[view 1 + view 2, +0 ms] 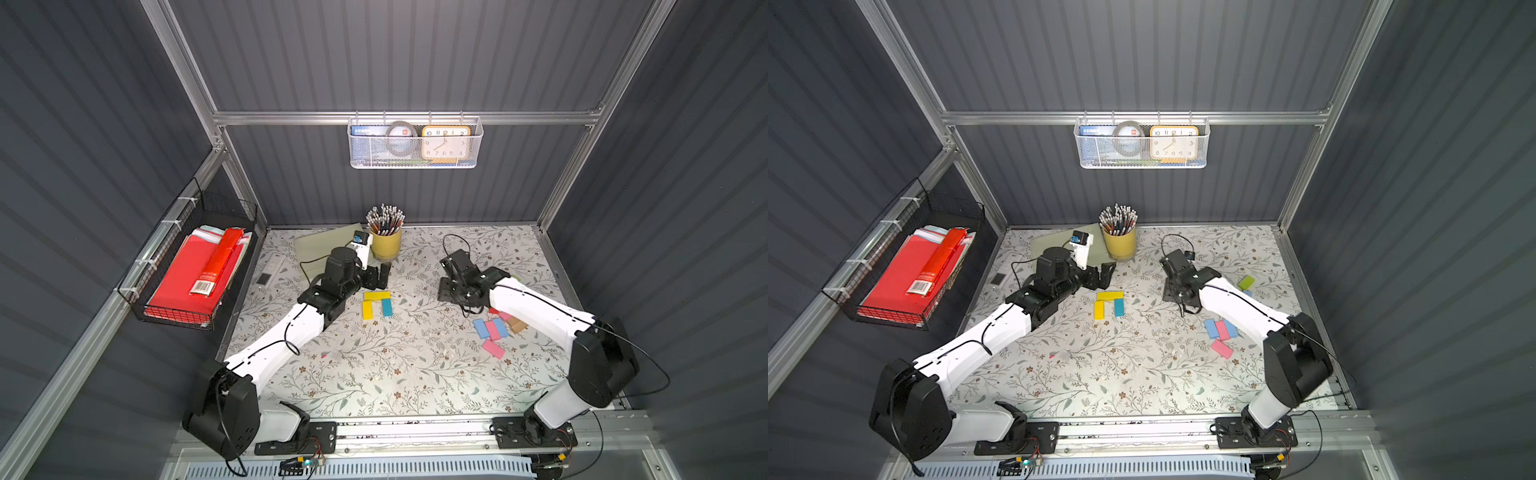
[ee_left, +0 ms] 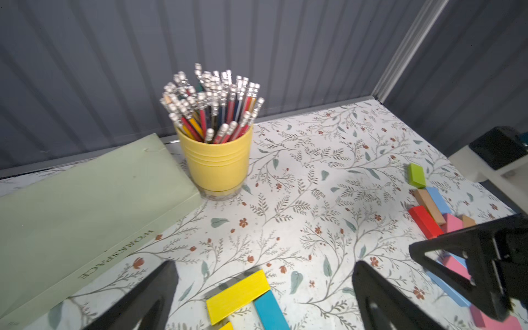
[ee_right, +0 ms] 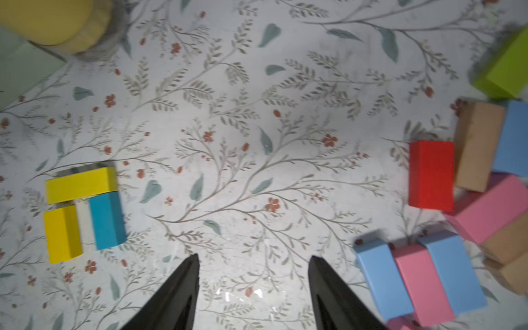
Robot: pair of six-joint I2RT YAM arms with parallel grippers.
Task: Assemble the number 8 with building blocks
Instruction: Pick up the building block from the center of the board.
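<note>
**Grey booth, floral table – three blocks laid, both grippers empty**

Grey ribbed walls close in a floral-print table [image 1: 415, 374], and we see both arms reaching in from the near rail. The left arm runs on a slant from its base at the near left corner toward the middle. Its elbow is low and its wrist is turned toward the back wall. The left gripper [image 1: 380, 276] hangs just beyond the laid blocks, near the yellow pencil cup [image 1: 385, 246]. Its jaws are spread wide with nothing between them.

The right arm rises from the near right base and folds at the elbow. Its white forearm stretches over the loose pile [image 1: 493, 329] toward the centre. The right gripper [image 3: 254, 257] tips down at the table between the laid blocks and that pile. We find its jaws partly apart and empty – only the printed surface shows between the fingers.

Three building blocks [image 1: 1110, 296] lie flat in the middle. A yellow block [image 1: 377, 295] lies crosswise. A second yellow block [image 1: 367, 310] and a teal block [image 1: 387, 308] run toward the near rail from its two ends, making a square open on the near side.

The pile holds light blue, pink and tan pieces, with a red block [image 3: 431, 177] and a lime green block [image 1: 1246, 282] at its far edge. We also note a pale green box [image 2: 85, 205] marked WORKSPACE beside the cup.
</note>
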